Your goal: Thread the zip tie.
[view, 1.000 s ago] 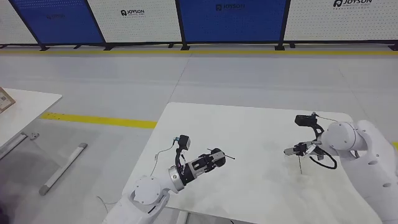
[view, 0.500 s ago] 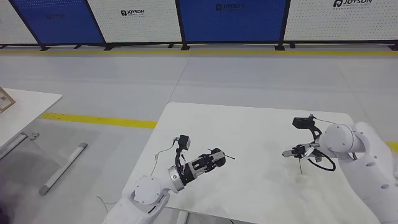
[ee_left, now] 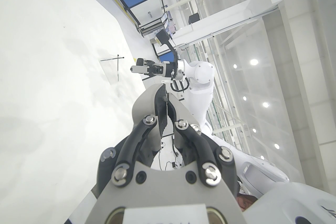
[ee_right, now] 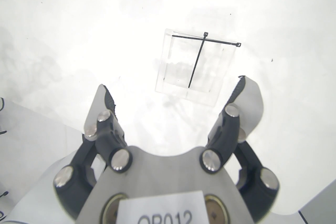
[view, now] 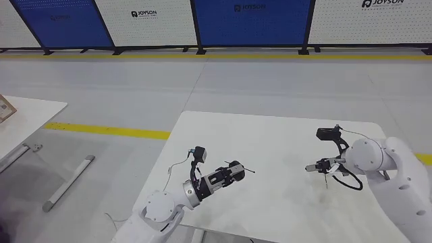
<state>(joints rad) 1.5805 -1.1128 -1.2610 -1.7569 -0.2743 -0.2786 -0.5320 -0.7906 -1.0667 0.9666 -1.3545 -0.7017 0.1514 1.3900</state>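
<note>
R gripper (ee_right: 173, 84) — jaws apart — has edged in over crossed zip ties (ee_right: 203, 39); L gripper (ee_left: 164, 93) pinched together — grab likely next.

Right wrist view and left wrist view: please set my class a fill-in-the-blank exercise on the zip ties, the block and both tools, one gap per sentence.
1. Two black zip ties lie ___ over each other on the clear block.
2. The clear block rests on a ___ table.
3. The right tool has its fingers ___.
4. The left tool has its fingers ___.
Missing words: crossed; white; open; shut.
</note>
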